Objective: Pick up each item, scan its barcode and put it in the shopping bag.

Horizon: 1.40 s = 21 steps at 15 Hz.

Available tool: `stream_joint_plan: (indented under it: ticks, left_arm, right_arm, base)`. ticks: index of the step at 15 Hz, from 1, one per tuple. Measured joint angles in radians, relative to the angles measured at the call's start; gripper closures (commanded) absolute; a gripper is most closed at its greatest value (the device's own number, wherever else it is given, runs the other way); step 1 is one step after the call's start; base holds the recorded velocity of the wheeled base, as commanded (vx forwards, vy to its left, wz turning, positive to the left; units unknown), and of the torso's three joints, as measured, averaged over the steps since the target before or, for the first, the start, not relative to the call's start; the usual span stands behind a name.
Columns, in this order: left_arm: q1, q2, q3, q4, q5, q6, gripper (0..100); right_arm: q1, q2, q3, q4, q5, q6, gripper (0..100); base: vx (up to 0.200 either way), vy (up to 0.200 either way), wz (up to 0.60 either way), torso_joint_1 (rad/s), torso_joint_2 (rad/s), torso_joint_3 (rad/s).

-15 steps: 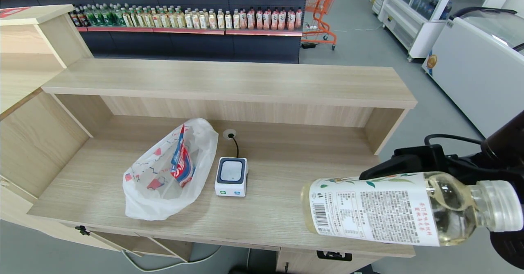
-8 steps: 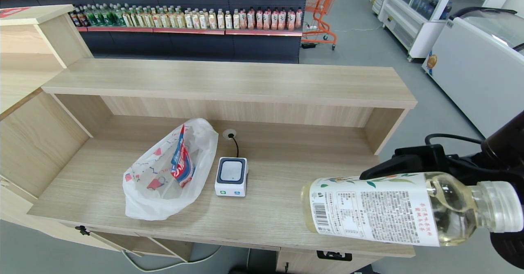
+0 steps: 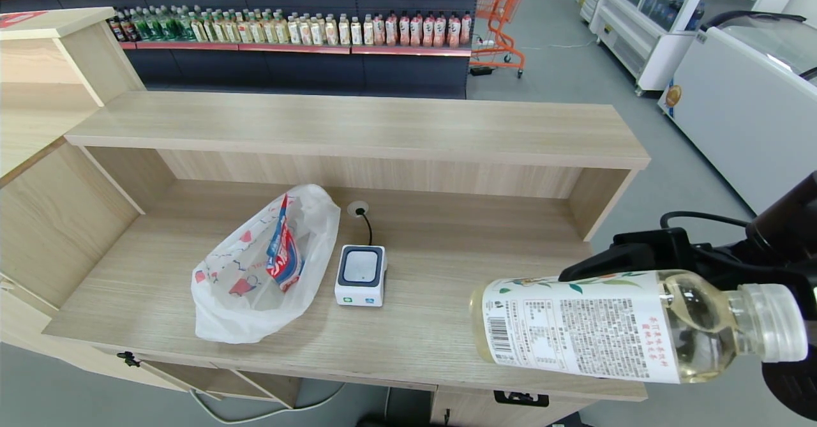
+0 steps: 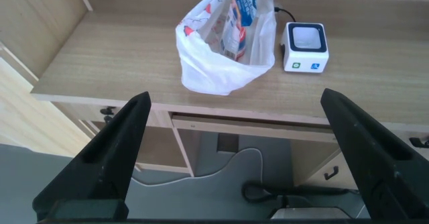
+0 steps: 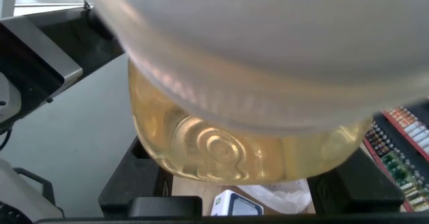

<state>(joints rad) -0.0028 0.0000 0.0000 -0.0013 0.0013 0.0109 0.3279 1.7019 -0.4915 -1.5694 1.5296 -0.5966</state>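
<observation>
A clear bottle of pale yellow drink (image 3: 606, 325) with a white label lies sideways in the air over the counter's right front corner. Its barcode faces me and its cap points right. My right gripper (image 3: 613, 270) is shut on the bottle (image 5: 241, 137), a black finger (image 5: 137, 184) on either side. The white scanner (image 3: 361, 275) sits mid-counter, to the left of the bottle. Beside the scanner lies the white shopping bag (image 3: 262, 267), holding a red and blue snack pack (image 3: 283, 248). My left gripper (image 4: 234, 157) hangs open in front of the counter, the bag (image 4: 224, 46) beyond it.
The wooden counter (image 3: 415, 325) has a raised ledge (image 3: 357, 127) behind and a side wall (image 3: 57, 223) on the left. The scanner's black cable (image 3: 367, 226) runs to a grommet. Drink shelves (image 3: 287, 28), an orange cart (image 3: 504, 12) and freezers (image 3: 734, 82) stand beyond.
The bottle in my right gripper has edged slightly to the left. The bag, scanner and left arm have not moved.
</observation>
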Motion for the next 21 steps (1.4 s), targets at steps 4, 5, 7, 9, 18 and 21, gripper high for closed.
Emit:
stream_joint_plan:
  ticks: [4, 5, 7, 9, 18, 21]
  left_arm:
    - [0.000, 0.000, 0.000, 0.000, 0.000, 0.000, 0]
    - [0.000, 0.000, 0.000, 0.000, 0.000, 0.000, 0]
    - [0.000, 0.000, 0.000, 0.000, 0.000, 0.000, 0]
    - [0.000, 0.000, 0.000, 0.000, 0.000, 0.000, 0]
    - [0.000, 0.000, 0.000, 0.000, 0.000, 0.000, 0]
    - [0.000, 0.000, 0.000, 0.000, -0.001, 0.000, 0]
  right_arm:
    - [0.002, 0.011, 0.003, 0.000, 0.000, -0.004, 100]
    - [0.003, 0.011, 0.006, 0.000, 0.000, -0.005, 100]
    - [0.004, 0.010, 0.014, 0.000, 0.000, -0.005, 100]
    - [0.005, 0.007, 0.019, 0.000, 0.000, -0.005, 100]
    - [-0.015, -0.093, 0.055, 0.079, -0.174, 0.136, 100]
    - [-0.039, -0.245, 0.057, 0.561, -0.755, 0.364, 100]
  base:
    - [0.000, 0.000, 0.00, 0.000, 0.00, 0.000]
    - [0.000, 0.000, 0.00, 0.000, 0.00, 0.000]
    - [0.000, 0.000, 0.00, 0.000, 0.00, 0.000]
    - [0.000, 0.000, 0.00, 0.000, 0.00, 0.000]
    - [0.000, 0.000, 0.00, 0.000, 0.00, 0.000]
    - [0.000, 0.000, 0.00, 0.000, 0.00, 0.000]
